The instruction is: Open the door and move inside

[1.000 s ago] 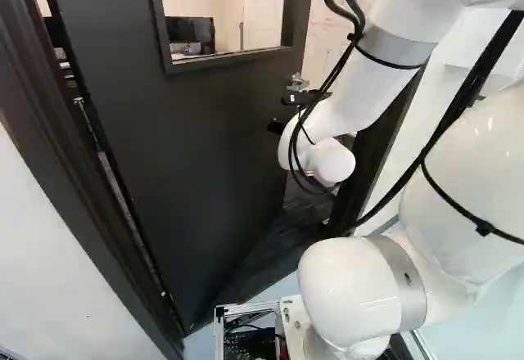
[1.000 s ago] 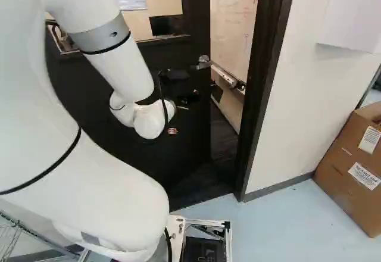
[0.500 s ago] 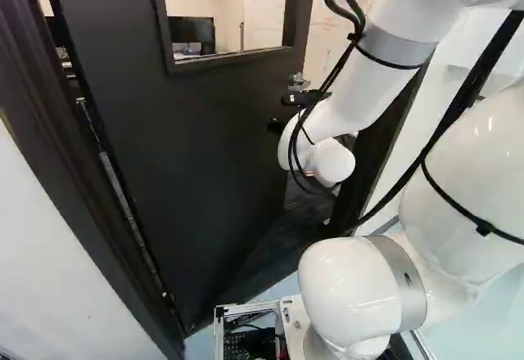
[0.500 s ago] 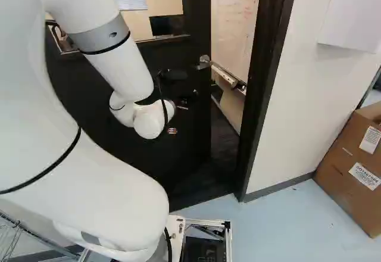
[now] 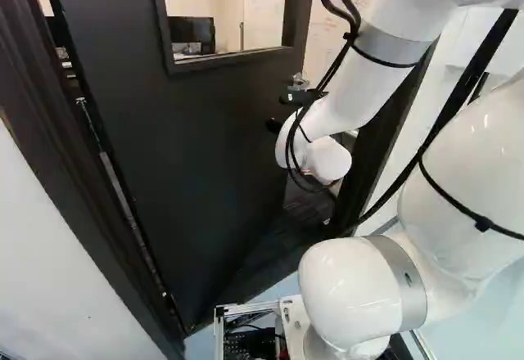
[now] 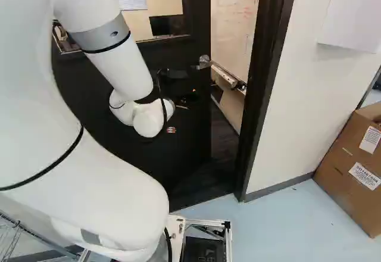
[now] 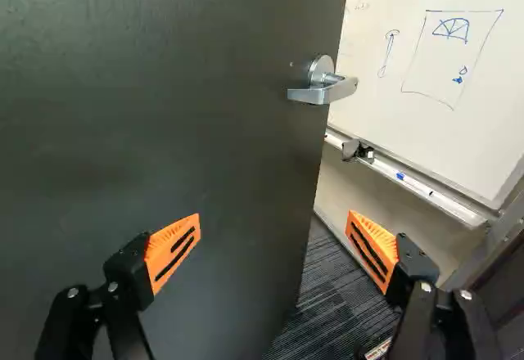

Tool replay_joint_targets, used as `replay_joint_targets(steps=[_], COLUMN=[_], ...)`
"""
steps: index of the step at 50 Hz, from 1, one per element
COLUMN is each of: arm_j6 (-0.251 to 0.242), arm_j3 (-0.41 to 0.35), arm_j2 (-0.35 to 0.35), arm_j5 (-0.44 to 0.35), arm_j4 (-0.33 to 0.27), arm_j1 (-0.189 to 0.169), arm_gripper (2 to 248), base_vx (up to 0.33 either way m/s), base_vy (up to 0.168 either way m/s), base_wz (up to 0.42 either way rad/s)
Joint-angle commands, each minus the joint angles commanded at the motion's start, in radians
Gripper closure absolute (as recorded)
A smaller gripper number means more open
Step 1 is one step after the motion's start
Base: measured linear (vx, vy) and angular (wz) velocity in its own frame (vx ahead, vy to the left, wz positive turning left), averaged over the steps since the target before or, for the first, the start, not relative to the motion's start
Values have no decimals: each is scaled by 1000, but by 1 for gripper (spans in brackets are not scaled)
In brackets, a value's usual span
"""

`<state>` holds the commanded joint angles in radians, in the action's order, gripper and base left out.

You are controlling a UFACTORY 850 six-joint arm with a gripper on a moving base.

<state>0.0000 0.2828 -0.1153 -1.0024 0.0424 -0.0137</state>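
The dark door (image 5: 196, 155) stands ajar, swung away from its frame (image 6: 262, 89), with a gap at the handle side. Its silver lever handle (image 6: 204, 62) also shows in the wrist view as a handle (image 7: 323, 86), beyond the fingers and off to one side. My gripper (image 6: 186, 100) is mostly hidden behind the wrist in the right base view. Seen in the wrist view, the gripper (image 7: 274, 237) is wide open with nothing between its orange pads; the door's free edge passes between them in the picture. Whether a finger touches the door, I cannot tell.
Through the gap stand a whiteboard (image 7: 442, 65) with a marker tray and a dark carpet (image 7: 327, 311). A white wall (image 6: 309, 95) and a cardboard box (image 6: 354, 167) are to the right of the doorway in the right base view.
The arm has shifted slightly, its wrist a little toward the left in both base views. Door and base look unmoved over the last half second.
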Motion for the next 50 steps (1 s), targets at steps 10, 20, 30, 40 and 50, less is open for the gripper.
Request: replay_joint_targets(steps=[10, 20, 30, 40, 50], arm_j6=[0, 0, 0, 0, 0], arm_j3=[6, 11, 15, 14, 13], arm_j2=[6, 12, 15, 15, 13], arm_j5=[0, 0, 0, 0, 0], arm_j4=[46, 95, 137, 175, 211], arm_j1=[11, 30, 53, 75, 98], arm_gripper=[3, 3, 3, 3, 3], base_vx=[0, 0, 0, 0, 0], base_vy=[0, 0, 0, 0, 0], base_wz=[0, 0, 0, 0, 0])
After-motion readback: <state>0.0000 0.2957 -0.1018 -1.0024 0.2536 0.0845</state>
